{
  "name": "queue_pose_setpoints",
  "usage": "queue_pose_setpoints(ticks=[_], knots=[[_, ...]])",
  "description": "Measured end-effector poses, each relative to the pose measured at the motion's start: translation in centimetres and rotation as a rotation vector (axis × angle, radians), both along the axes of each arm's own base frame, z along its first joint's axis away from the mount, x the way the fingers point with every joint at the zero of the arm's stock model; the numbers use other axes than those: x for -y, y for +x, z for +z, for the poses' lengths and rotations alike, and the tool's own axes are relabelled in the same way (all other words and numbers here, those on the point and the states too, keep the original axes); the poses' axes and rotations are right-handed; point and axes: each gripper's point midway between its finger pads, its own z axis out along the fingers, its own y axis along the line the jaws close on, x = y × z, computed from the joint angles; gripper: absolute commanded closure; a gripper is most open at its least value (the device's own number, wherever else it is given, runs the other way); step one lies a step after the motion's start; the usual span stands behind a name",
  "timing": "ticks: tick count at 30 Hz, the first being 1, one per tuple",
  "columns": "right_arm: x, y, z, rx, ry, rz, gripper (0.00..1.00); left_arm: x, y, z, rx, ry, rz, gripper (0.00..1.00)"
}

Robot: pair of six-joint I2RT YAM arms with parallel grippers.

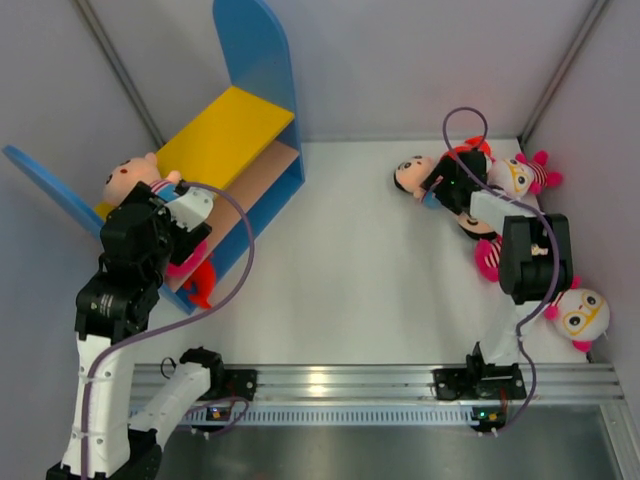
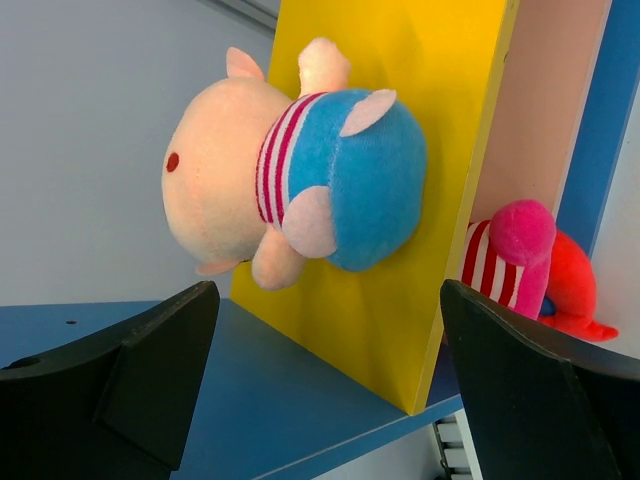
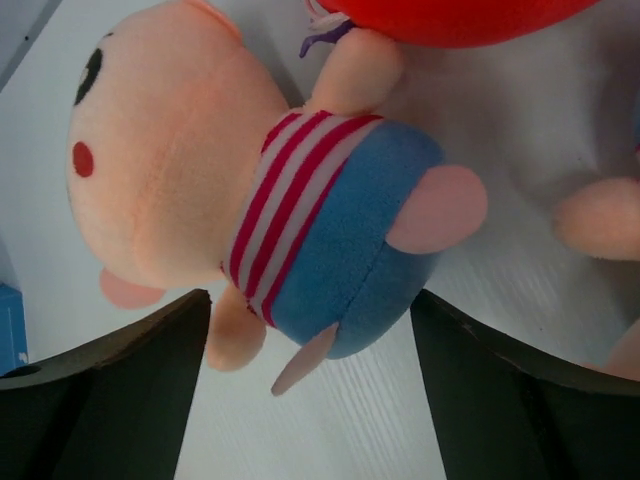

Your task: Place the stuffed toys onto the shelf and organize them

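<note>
The shelf stands at the back left, with blue side panels (image 1: 258, 62), a yellow upper board (image 1: 228, 128) and a tan lower board (image 1: 262, 178). A peach-faced doll (image 1: 131, 178) with striped shirt and blue pants rests on the yellow board's left end. In the left wrist view this doll (image 2: 290, 180) lies against the yellow board (image 2: 400, 290). My left gripper (image 1: 182, 208) is open and empty just short of it (image 2: 330, 390). A pink-footed striped toy (image 2: 508, 250) and a red plush (image 2: 575, 285) sit on the lower tier. My right gripper (image 1: 455, 190) is open over a second peach-faced doll (image 3: 280, 200).
At the right, a red plush (image 1: 470, 150), a white-faced doll with pink feet (image 1: 522, 176) and another white-faced doll (image 1: 580, 315) lie on the table near the right wall. A pink foot (image 1: 488, 260) shows beside the right arm. The aluminium rail (image 1: 330, 382) runs along the near edge.
</note>
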Motion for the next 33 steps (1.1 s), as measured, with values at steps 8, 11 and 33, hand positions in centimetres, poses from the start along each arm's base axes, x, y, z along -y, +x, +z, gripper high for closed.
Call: queue_pose_setpoints(ticks=[8,11,33], knots=[[0.2,1.2,-1.4,0.004,0.05,-0.088,0.9,-0.2,-0.1,0.0,-0.01,0.006,0.011,0.01],[0.8,1.5,-1.2,0.02,0.037,-0.125,1.0,-0.2,-0.1,0.1,-0.01,0.007,0.012,0.01],[-24.7,-7.3,33.4,0.696,0.053,0.196,1.0,-0.3,-2.8,4.8,0.157,-0.122,0.045,0.01]])
